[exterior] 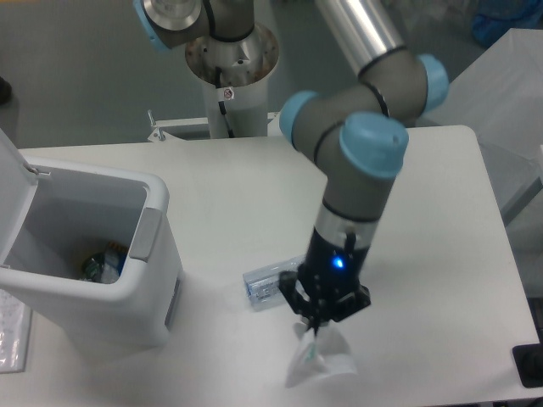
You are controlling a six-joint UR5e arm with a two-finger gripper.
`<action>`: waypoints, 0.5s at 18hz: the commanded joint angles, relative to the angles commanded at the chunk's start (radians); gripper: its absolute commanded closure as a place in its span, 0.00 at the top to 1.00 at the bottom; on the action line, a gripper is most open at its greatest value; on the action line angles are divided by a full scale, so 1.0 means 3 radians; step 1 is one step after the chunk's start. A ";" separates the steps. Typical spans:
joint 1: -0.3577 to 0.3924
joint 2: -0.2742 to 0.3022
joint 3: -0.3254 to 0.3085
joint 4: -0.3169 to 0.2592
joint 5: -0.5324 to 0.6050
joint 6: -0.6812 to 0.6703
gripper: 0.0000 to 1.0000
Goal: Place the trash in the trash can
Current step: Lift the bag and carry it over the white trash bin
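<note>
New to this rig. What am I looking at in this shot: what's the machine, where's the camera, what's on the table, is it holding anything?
One fixed camera looks down at a white table from above and in front. The machine is a single robot arm, grey tubes with light blue joint caps, standing on a pedestal behind the table. At its end is a black two-finger gripper, pointing down. It is shut on a flat clear plastic pouch with a green bit, which hangs from the fingers near the table's front edge. Whether its lower edge touches the table is unclear. Beside it a clear plastic drink bottle with a blue label lies on its side. On the left stands a white rectangular plastic bin with a grey side panel, lid open, some items already inside.
</note>
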 joint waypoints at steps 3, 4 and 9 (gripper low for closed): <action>-0.0015 0.0210 -0.0020 0.0000 -0.0271 -0.0159 0.00; -0.0015 0.0256 -0.0026 0.0000 -0.0368 -0.0194 0.00; -0.0143 0.0481 -0.0031 0.0005 -0.0675 -0.0450 0.00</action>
